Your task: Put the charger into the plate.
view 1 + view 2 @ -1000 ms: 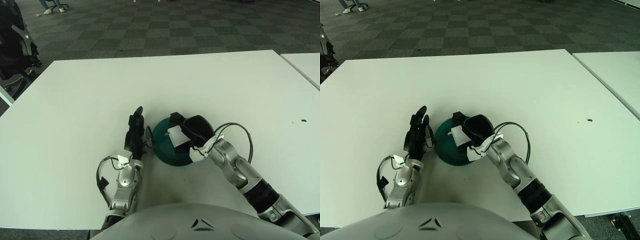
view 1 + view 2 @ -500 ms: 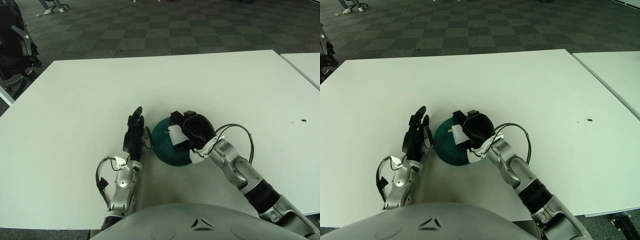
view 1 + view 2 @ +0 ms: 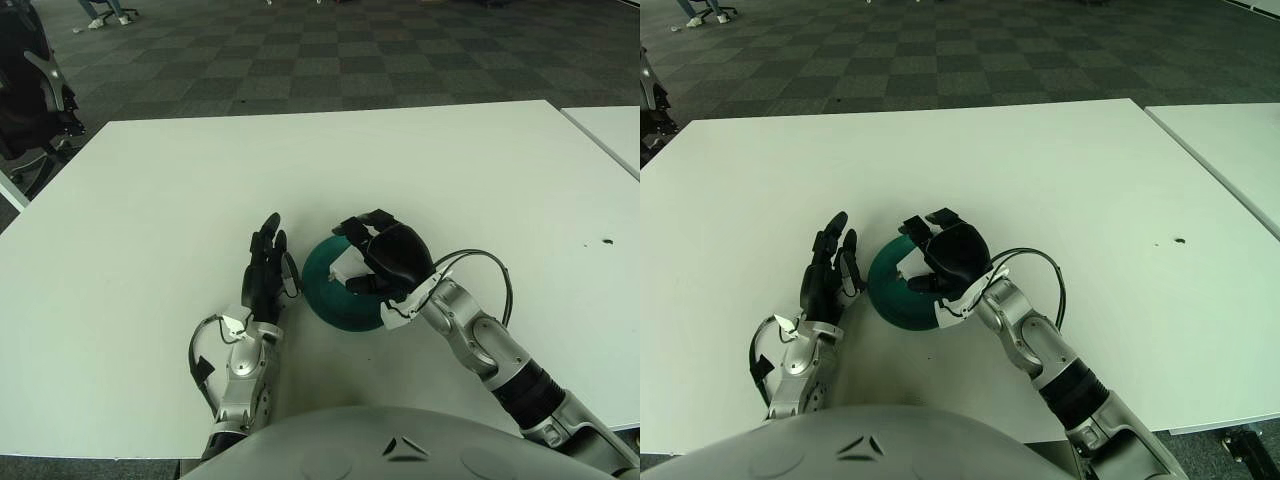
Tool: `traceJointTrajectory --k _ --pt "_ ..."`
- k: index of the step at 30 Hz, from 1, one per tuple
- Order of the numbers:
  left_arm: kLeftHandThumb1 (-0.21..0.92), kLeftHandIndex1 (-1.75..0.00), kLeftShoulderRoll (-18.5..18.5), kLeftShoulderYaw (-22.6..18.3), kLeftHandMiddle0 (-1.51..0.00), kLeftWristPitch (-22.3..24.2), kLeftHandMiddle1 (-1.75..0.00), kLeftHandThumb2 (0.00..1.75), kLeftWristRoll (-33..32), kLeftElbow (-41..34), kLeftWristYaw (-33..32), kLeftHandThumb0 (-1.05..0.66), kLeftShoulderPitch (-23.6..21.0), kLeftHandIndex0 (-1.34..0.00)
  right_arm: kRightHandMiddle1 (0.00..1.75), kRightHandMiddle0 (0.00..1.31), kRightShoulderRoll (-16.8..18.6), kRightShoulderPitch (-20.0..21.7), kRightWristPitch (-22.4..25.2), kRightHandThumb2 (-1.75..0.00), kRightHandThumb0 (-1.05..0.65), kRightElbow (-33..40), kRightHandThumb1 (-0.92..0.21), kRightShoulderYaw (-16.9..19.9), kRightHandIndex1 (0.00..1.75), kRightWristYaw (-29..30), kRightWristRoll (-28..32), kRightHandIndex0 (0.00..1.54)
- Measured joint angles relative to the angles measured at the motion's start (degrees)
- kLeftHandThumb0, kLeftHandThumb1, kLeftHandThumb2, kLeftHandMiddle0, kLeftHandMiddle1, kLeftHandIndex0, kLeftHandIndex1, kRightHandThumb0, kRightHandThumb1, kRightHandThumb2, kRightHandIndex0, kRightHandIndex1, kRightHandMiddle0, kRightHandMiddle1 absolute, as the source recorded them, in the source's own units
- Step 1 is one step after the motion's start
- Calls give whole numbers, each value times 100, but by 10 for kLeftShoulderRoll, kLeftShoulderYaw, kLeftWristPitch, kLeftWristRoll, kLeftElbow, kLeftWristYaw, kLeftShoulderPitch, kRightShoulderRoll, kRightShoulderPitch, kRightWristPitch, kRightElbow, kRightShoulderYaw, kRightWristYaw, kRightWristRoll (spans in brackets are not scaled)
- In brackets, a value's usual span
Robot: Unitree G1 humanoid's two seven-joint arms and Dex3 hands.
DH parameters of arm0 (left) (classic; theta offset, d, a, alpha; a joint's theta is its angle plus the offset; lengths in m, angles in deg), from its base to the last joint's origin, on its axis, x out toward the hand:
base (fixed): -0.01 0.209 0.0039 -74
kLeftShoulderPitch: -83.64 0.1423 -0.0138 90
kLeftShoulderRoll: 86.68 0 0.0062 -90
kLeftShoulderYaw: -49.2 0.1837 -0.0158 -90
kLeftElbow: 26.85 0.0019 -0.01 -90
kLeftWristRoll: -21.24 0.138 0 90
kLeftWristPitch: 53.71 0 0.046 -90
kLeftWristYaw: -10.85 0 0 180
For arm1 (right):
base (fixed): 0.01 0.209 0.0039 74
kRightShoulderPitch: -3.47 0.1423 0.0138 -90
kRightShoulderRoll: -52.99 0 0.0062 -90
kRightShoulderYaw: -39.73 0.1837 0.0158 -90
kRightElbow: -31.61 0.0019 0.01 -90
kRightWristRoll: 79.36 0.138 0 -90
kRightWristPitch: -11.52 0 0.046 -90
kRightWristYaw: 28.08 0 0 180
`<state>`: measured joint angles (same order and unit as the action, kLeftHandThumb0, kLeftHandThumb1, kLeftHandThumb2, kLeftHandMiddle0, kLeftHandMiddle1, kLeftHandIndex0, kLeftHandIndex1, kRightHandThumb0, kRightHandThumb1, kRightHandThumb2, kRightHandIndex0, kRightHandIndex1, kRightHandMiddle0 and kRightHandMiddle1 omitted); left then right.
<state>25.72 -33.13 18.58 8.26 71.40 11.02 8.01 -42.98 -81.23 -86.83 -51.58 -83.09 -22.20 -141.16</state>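
Note:
A dark green plate (image 3: pixel 328 300) sits on the white table (image 3: pixel 400 160) near its front middle. A small white charger (image 3: pixel 346 267) lies in the plate, partly under my right hand. My right hand (image 3: pixel 366 236) hovers over the plate with its fingers spread, off the charger. My left hand (image 3: pixel 266 262) stands on the table just left of the plate, fingers straight and open, holding nothing.
A second white table (image 3: pixel 612 128) stands apart at the right. A small dark mark (image 3: pixel 606 241) is on the table's right side. A black chair (image 3: pixel 35 95) stands off the left edge. A cable loop (image 3: pixel 485 262) sticks out from my right wrist.
My right hand has opened its fingers and lifted them off the charger, which now rests in the plate. My left hand has shifted slightly.

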Motion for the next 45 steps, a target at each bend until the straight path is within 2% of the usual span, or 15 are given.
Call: traceJointTrajectory --k 3,10,14,18,24,30,34,40,45 --pt "92 -55 1 -2 -20 0 -1 98 -6 3 -7 -82 -5 0 21 0 -3 0 -9 -104 -99 -4 -92 0 1 18 -7 10" --pt "92 -58 1 0 -21 4 -2 98 -10 -5 -21 -80 -3 0 7 0 -7 0 -24 -107 -99 -16 -92 -1 0 44 -7 5" --pt "92 -59 1 4 -22 0 -2 98 11 -9 -37 -82 -2 0 3 0 -7 0 -33 -106 -99 -15 -92 3 0 47 2 3" --pt "92 -57 -1 12 -22 1 -1 97 49 -28 -64 -85 2 0 0 0 5 -5 -42 -104 -99 -15 -92 14 0 48 34 1" --pt "92 -54 -3 25 -21 12 -1 96 64 -62 -66 -87 27 0 0 0 34 -19 -58 -105 -98 -20 -92 43 0 49 123 0" --pt "92 -53 -3 13 -21 -6 0 97 45 -15 -39 -86 17 0 0 0 69 -15 -100 -109 -97 -95 -92 97 0 51 253 0" --pt "92 -53 -2 7 -22 -12 -1 98 45 -9 -39 -86 16 0 0 0 80 -18 -102 -112 -99 -119 -92 134 0 45 320 0" --pt "92 -54 -2 2 -22 -19 -1 100 44 -2 -39 -86 16 0 0 0 80 -27 -115 -116 -104 -132 -92 186 0 13 413 0" --pt "92 -57 -2 -1 -23 -25 -1 100 45 2 -37 -86 16 0 1 1 106 -51 -102 -118 -103 -129 -92 227 0 -29 529 0"
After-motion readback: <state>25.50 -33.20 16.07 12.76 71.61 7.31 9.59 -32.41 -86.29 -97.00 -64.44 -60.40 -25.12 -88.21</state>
